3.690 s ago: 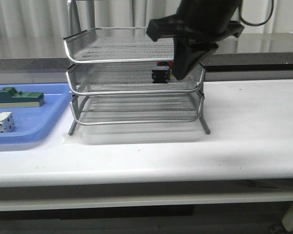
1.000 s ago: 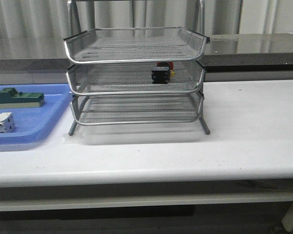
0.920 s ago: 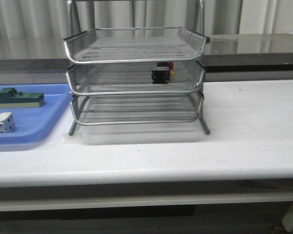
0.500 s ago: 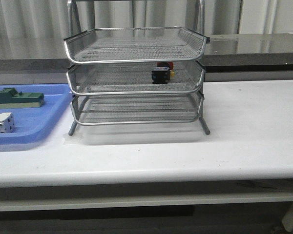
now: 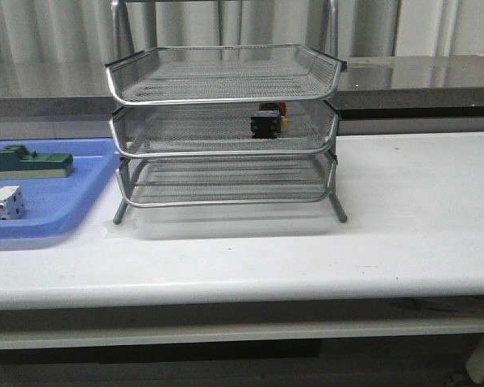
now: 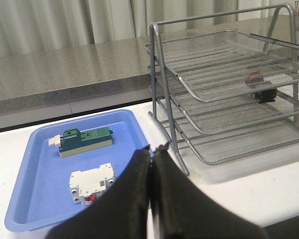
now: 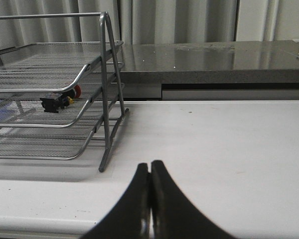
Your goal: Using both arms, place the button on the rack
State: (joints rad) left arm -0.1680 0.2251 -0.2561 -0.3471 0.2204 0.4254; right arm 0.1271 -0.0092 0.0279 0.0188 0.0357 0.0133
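The button (image 5: 266, 122), red head and black body, lies on the middle tier of the silver wire rack (image 5: 226, 97), towards its right side. It also shows in the left wrist view (image 6: 261, 88) and in the right wrist view (image 7: 60, 99). My left gripper (image 6: 152, 148) is shut and empty, held back from the table over its near edge between the blue tray and the rack (image 6: 224, 84). My right gripper (image 7: 150, 164) is shut and empty, held well above the table's near edge to the right of the rack (image 7: 55, 79). Neither arm shows in the front view.
A flat blue tray (image 5: 73, 201) lies left of the rack and holds a green-topped block (image 5: 28, 161) and a white part (image 5: 2, 202). In the left wrist view the tray (image 6: 25, 199), block (image 6: 84, 140) and white part (image 6: 92, 181) show too.
The right arm that reached into the middle tier 3.7 s ago has left the front view, leaving the button on the tier. Over the last second nothing has moved.
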